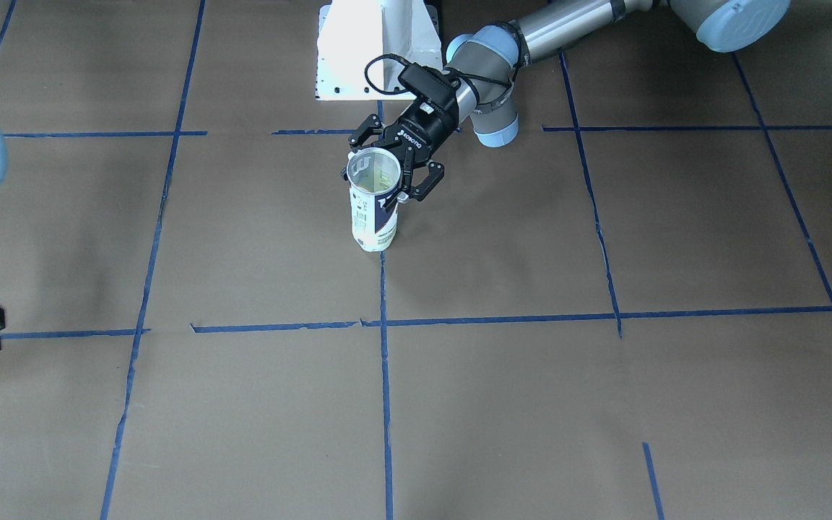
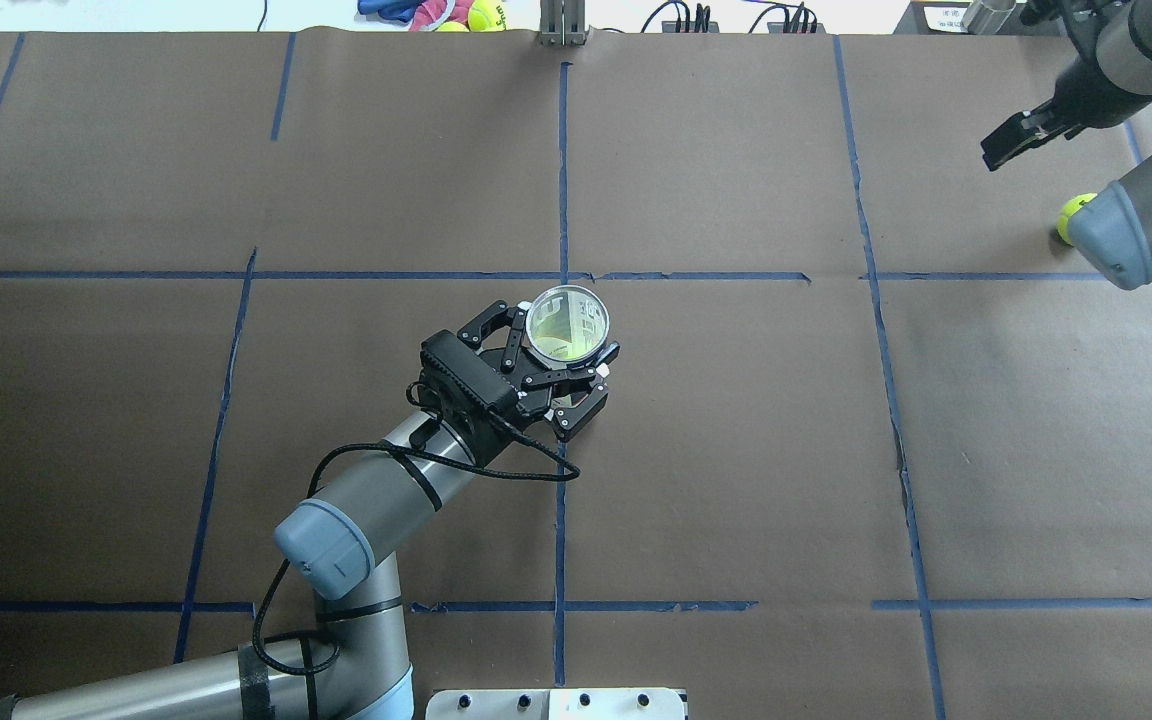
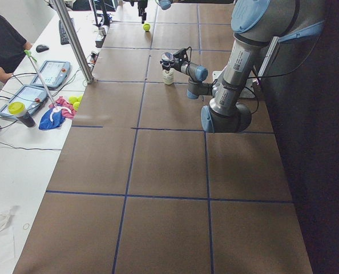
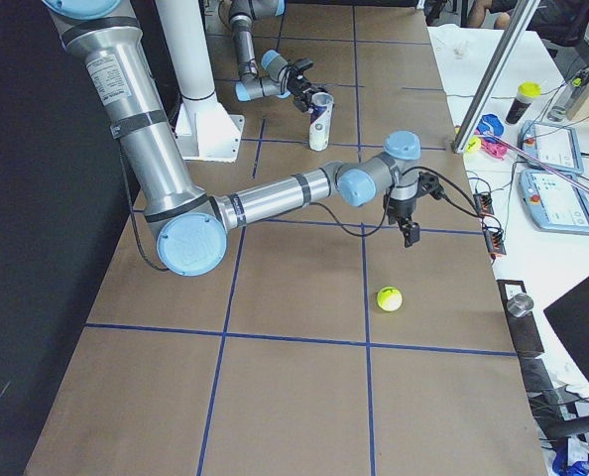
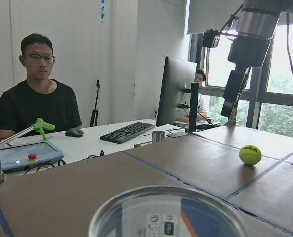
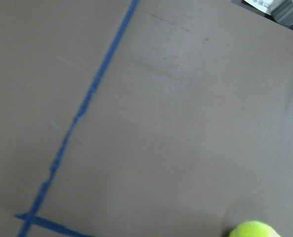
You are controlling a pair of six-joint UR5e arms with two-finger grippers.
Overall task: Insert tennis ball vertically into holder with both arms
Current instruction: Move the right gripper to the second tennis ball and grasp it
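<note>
The holder (image 2: 568, 322) is stood upright on the table (image 2: 736, 480) near its middle, in front of the white pedestal (image 1: 376, 50) that is set at the robot's edge. Its upper part is enclosed between the fingers of the left gripper (image 2: 571, 340). The tennis ball (image 4: 390, 297) is laid on the table toward the robot's right end, well apart from the holder, and the right gripper (image 4: 410, 230) is hung above the table near the ball, apart from it and nearer the table's middle.
</note>
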